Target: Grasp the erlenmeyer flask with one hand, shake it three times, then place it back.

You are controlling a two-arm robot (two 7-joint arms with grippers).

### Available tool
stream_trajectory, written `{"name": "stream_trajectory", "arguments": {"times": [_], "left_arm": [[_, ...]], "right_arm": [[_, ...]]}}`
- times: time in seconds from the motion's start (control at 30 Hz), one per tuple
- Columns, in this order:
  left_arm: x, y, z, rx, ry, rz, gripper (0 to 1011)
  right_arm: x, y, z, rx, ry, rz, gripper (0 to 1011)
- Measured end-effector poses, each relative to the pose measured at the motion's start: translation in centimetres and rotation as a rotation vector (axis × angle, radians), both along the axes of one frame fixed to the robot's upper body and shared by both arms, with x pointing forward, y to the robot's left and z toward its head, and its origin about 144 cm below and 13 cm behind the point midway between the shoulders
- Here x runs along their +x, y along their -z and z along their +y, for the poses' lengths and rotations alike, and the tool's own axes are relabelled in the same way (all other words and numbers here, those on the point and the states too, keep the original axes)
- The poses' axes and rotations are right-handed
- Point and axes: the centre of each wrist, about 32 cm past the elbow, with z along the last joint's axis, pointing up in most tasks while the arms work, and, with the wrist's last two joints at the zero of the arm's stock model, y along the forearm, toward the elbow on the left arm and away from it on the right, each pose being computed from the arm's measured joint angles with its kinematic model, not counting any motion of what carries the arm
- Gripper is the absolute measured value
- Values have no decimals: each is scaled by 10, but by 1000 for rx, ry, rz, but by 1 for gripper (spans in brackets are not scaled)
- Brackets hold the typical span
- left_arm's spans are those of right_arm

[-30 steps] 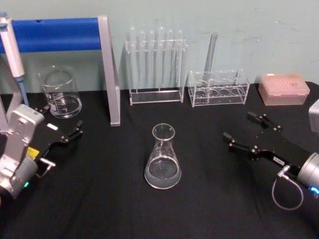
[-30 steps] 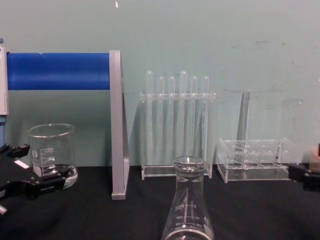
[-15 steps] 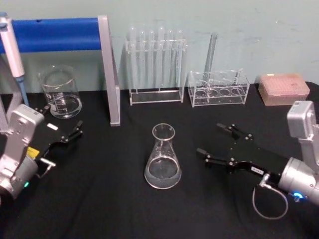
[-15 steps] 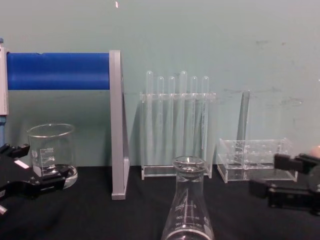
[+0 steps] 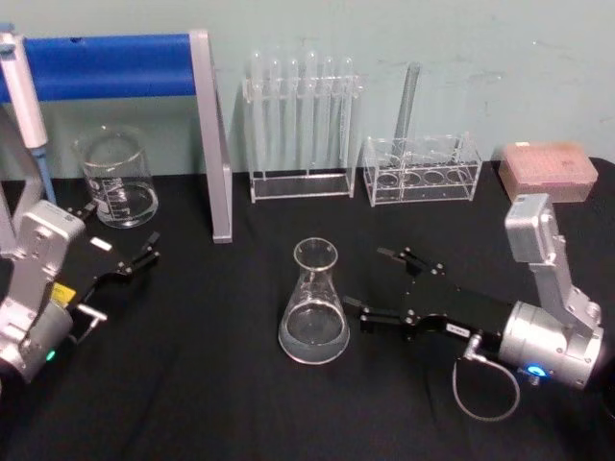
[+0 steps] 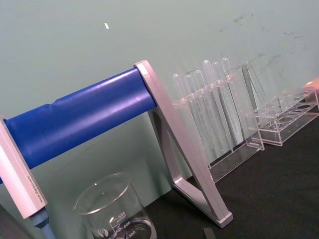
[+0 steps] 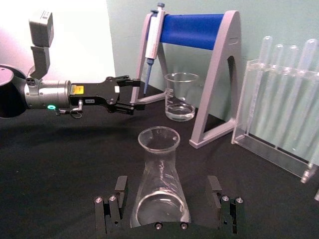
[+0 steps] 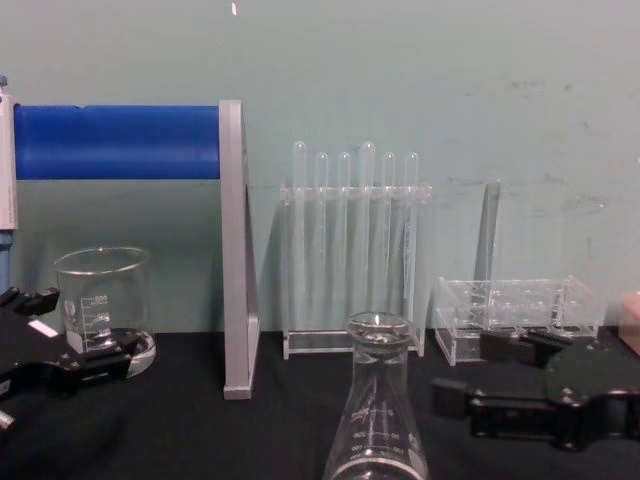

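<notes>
Slid right end effector [image 5: 364, 278] leftward, spread wide, up to the flask [image 5: 313, 312] standing upright mid-tabletop [image 5: 240, 403]; grasp not yet made. Kept left end effector [image 5: 120, 230] parked far left, spread.

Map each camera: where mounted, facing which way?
Head: high, looking down on the table; left gripper and right gripper either side of the flask.
Chest: low, facing across; flask side-on, grippers entering from both edges.
Left wrist: faces blue stand, beaker.
Right wrist: faces flask past own open fingers; left gripper beyond.
Shared: head, right wrist show flask, beaker.
</notes>
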Motion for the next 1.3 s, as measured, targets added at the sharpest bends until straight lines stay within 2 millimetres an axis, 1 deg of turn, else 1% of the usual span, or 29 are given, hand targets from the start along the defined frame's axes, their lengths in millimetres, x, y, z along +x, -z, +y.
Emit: {"name": "stream_trajectory", "arguments": {"times": [0.67, 0.97, 1.3], "left_arm": [[0, 0, 0, 0, 0, 0, 1001], [0, 0, 0, 0, 0, 0, 1001], [0, 0, 0, 0, 0, 0, 1001]], "right_arm": [[29, 6, 32, 5, -61, -3, 1000], [37, 7, 41, 1, -63, -9, 1000], [40, 9, 47, 1, -56, -8, 1000]]}}
